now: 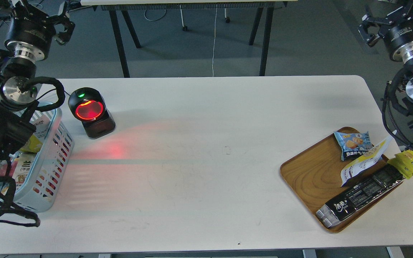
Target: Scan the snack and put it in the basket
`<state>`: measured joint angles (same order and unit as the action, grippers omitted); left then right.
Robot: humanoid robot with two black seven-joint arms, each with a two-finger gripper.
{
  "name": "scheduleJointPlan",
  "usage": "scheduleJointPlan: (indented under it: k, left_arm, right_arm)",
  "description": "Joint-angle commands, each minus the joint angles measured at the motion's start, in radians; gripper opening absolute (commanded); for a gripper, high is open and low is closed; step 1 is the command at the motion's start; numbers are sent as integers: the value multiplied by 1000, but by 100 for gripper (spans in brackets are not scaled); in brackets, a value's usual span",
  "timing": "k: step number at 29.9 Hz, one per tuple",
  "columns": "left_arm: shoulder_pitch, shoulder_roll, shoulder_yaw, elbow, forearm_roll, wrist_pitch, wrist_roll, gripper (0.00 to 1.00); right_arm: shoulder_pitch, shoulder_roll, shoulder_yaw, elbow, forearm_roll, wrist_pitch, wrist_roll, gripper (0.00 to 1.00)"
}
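Jaws on both grippers look spread and empty up high, while the snack point(366, 160), light, crinkly, slippery, wants pinching at its top seam.

Even, fairly bright light falls on the white counter point(206, 143), with soft shadows. The scanner point(90, 112) throws a red glow across it. Focus is sharp throughout.

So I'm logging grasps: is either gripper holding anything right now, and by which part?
Nothing is held. The left gripper and right gripper hang free of the table; the snack lies on the wooden tray.
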<state>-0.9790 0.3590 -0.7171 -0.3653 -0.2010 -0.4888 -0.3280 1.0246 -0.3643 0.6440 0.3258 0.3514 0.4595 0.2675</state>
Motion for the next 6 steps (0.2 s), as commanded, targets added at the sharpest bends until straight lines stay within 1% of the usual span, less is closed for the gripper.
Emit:
scheduleJointPlan:
  k: [1,6]
  left_arm:
    - [16,-41,-16,2,-8,0,12,100]
    - [19,-37,-19,-3,-9,0,9,100]
  right_arm:
    - [0,24,12,-31,0,13,-1,99]
    - [3,24,12,-31,0,28,-4,99]
